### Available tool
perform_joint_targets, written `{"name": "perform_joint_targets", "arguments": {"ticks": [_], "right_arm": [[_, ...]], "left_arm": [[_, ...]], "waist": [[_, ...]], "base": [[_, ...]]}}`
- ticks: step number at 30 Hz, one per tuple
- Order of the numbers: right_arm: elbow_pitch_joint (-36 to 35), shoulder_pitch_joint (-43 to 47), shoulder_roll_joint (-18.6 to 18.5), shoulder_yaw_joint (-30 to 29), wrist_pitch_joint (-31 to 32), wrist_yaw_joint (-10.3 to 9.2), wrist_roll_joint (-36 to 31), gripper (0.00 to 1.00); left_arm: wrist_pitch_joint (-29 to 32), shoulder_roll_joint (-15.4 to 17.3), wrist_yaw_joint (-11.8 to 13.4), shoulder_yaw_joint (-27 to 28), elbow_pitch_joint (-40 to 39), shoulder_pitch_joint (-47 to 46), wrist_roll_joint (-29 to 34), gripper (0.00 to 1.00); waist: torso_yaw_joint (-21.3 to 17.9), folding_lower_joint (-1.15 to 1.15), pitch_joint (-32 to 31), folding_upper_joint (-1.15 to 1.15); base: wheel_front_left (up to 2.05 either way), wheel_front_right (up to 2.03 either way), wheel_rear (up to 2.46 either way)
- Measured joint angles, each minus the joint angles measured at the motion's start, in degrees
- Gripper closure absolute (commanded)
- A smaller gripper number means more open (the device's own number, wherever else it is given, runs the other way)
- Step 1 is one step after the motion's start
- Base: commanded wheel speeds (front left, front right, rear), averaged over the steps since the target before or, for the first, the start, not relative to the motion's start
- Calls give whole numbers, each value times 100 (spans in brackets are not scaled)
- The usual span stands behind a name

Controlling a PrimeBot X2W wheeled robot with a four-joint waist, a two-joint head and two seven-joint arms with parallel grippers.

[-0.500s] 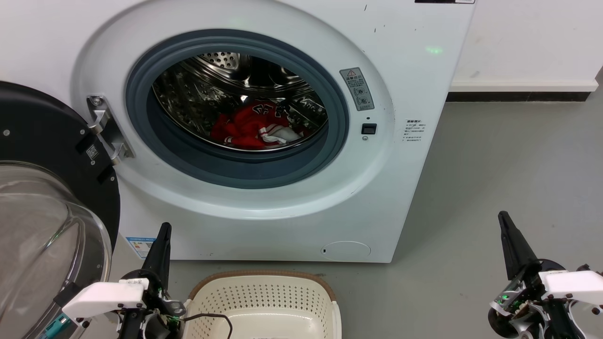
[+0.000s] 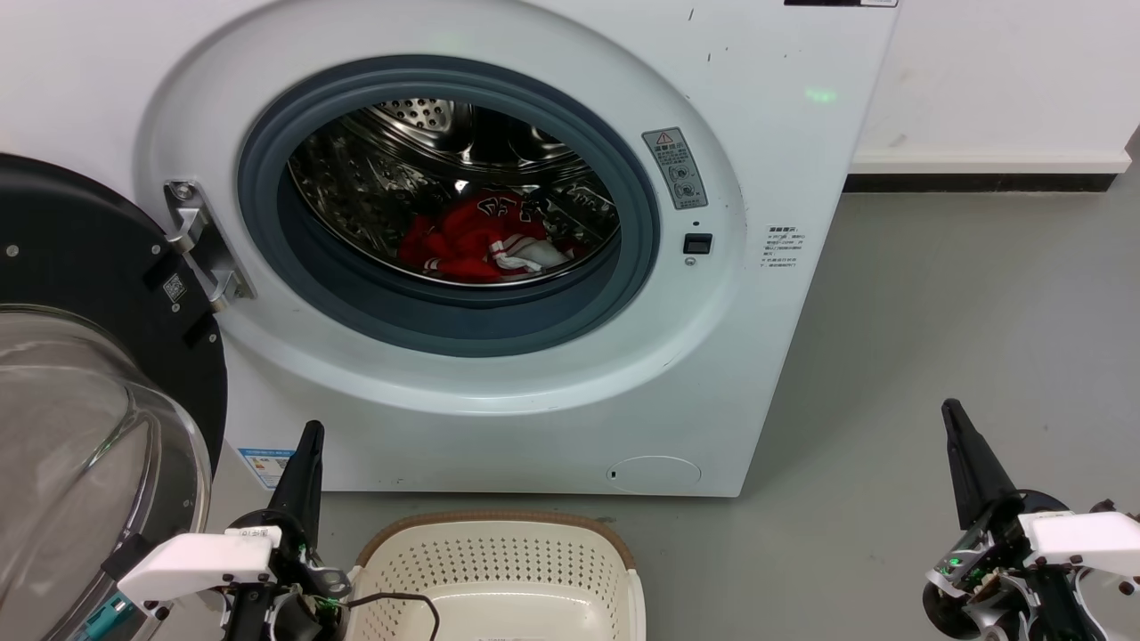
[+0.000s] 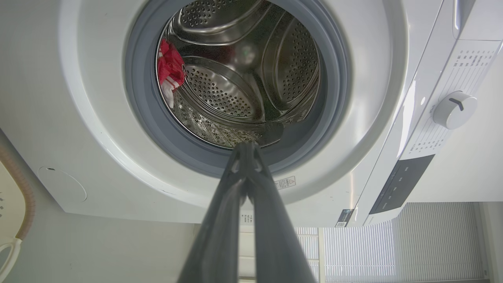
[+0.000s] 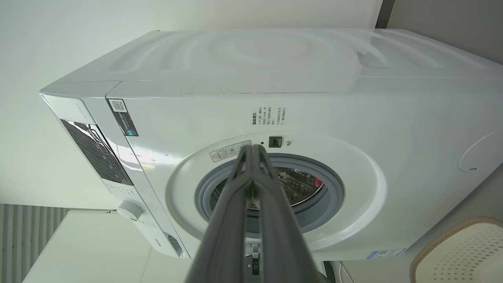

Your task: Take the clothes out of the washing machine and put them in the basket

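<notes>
Front-loading washing machine (image 2: pixel 784 178), door (image 2: pixel 80 267) swung open. Cream basket (image 2: pixel 499 570) on the floor just before it. Red clothes (image 2: pixel 472 240) heaped low in the steel drum (image 2: pixel 419 133). Left gripper (image 2: pixel 310 436) and right gripper (image 2: pixel 953 417), fingers pressed together, hold nothing. A sound reach likely parts the fingers, clears the grey seal (image 2: pixel 463 325), then pinches a raised fold.

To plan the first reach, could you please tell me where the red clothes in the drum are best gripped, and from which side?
Probably the bunched red folds atop the clothes, entering straight through the open front of the washing machine and dropping over the grey seal. The heap lies low in the drum, crumpled, offering raised ridges to pinch.
</notes>
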Motion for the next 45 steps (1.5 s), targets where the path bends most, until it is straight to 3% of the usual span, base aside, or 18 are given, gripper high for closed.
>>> {"name": "perform_joint_targets", "arguments": {"ticks": [11, 12, 21, 28, 45], "right_arm": [[0, 0, 0, 0, 0, 0, 0, 100], [16, 12, 0, 0, 1, 1, 2, 0], [56, 185, 5, 94, -189, -1, -60, 0], [-101, 270, 7, 91, -376, -1, -330, 0], [-709, 388, 10, 88, -769, -1, -2537, 0]], "left_arm": [[0, 0, 0, 0, 0, 0, 0, 100], [-1, -1, 1, -4, 22, 10, 0, 0], [-191, -19, 9, -215, 164, 142, 59, 0], [-380, -18, 9, -328, 52, 102, 450, 0], [-782, -16, 9, -501, -345, -13, 2307, 0]], "waist": [[0, 0, 0, 0], [0, 0, 0, 0], [-11, 0, 4, 0], [-13, 0, 10, 0], [-9, 0, 21, 0]], "base": [[0, 0, 0], [0, 0, 0], [0, 0, 0], [0, 0, 0], [0, 0, 0]]}}
